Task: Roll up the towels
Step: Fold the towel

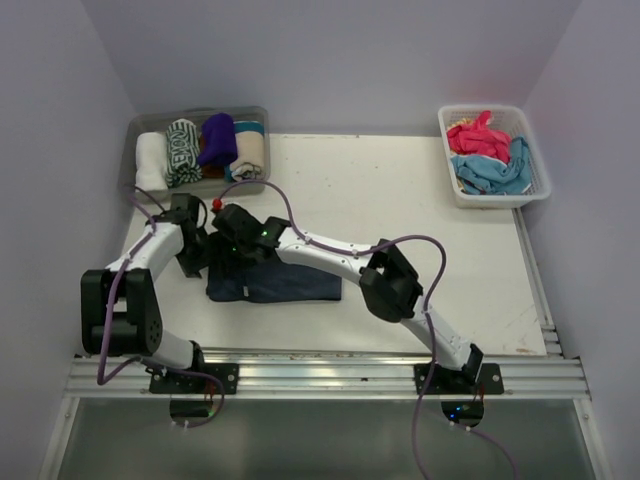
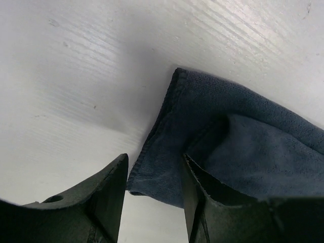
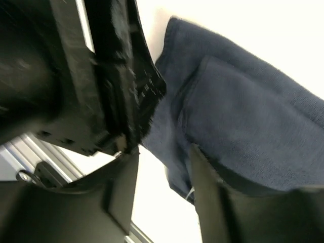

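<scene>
A dark navy towel (image 1: pixel 290 285) lies folded flat on the white table (image 1: pixel 400 190), left of centre. My left gripper (image 1: pixel 195 257) and right gripper (image 1: pixel 232 238) are both down at its left end, close together. In the left wrist view the left gripper (image 2: pixel 155 163) is open, and a corner of the navy towel (image 2: pixel 243 136) lies between its fingers. In the right wrist view the right gripper (image 3: pixel 162 163) is open with the towel's (image 3: pixel 243 101) edge between its fingers. The left gripper's black body (image 3: pixel 101 76) sits right beside it.
A clear tub (image 1: pixel 140 128) at the back left holds rolled towels: white (image 1: pixel 152 160), green-patterned (image 1: pixel 183 152), purple (image 1: pixel 218 138) and cream (image 1: pixel 248 152). A white lattice basket (image 1: pixel 532 190) at the back right holds loose pink (image 1: pixel 475 135) and light blue (image 1: pixel 497 176) towels.
</scene>
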Controlling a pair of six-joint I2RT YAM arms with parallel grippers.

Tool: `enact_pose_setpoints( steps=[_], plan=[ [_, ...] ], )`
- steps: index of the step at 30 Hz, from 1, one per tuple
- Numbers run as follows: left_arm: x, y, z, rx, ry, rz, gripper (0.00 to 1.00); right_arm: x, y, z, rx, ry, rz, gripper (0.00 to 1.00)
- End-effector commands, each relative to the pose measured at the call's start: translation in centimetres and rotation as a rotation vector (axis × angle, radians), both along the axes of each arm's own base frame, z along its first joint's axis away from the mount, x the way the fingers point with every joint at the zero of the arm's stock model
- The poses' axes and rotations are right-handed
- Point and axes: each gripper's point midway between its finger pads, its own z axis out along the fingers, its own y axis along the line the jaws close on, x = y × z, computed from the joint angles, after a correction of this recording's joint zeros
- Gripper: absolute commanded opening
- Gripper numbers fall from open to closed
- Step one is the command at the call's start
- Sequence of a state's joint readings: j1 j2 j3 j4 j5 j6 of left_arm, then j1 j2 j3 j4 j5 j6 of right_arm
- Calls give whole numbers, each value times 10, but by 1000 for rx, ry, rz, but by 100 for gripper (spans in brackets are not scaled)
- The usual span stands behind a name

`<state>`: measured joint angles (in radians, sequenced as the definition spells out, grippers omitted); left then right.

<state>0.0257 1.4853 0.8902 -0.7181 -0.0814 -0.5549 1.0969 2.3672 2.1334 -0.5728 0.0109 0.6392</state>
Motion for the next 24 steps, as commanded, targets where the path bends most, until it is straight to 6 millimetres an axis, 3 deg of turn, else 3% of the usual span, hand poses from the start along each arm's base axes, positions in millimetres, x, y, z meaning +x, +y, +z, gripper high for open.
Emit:
enact_pose_setpoints(
  steps=[1, 2, 3, 4, 6, 7, 8, 10, 11, 12, 14, 15, 16, 19, 24],
  plan=[
    [12, 10, 21, 15, -71, 21, 49, -16, 15, 30, 83, -17, 97, 51],
    [13, 15, 25, 18, -80, 40, 50, -15, 9, 23, 81, -32, 90, 54],
    [17, 17, 34, 20, -101, 50, 50, -13, 4, 36, 94, -66, 83, 55],
    [19, 22, 39, 29, -113, 63, 50, -11, -4, 66, 133, -112, 70, 55],
    [23, 31, 52, 48, -142, 97, 50, 1, -33, 63, 88, -171, 4, 54],
    [25, 31, 56, 52, -157, 97, 50, 5, -47, 89, 114, -207, -28, 52],
    [25, 32, 60, 54, -164, 98, 50, 15, -72, 70, 65, -194, -68, 50],
    [29, 26, 67, 29, -204, 73, 49, 26, -102, 68, 54, -188, -141, 41],
    [31, 19, 71, 16, -228, 39, 49, 37, -132, 58, 30, -172, -200, 36],
    [34, 13, 72, 2, -248, 18, 46, 40, -147, 53, 25, -151, -234, 24],
    [39, -16, 73, -31, -275, -72, 42, 46, -177, 33, -8, -109, -290, 16],
    [42, -30, 73, -37, -284, -110, 41, 47, -184, 26, -28, -97, -298, 10],
    [40, -58, 73, -76, -283, -191, 39, 47, -190, 21, -54, -99, -309, 10],
    [36, -97, 64, -177, -258, -320, 37, 43, -203, 5, -122, -67, -325, 8],
    [24, -121, 46, -231, -204, -450, 38, 50, -222, -13, -149, -15, -370, 7]
  ],
)
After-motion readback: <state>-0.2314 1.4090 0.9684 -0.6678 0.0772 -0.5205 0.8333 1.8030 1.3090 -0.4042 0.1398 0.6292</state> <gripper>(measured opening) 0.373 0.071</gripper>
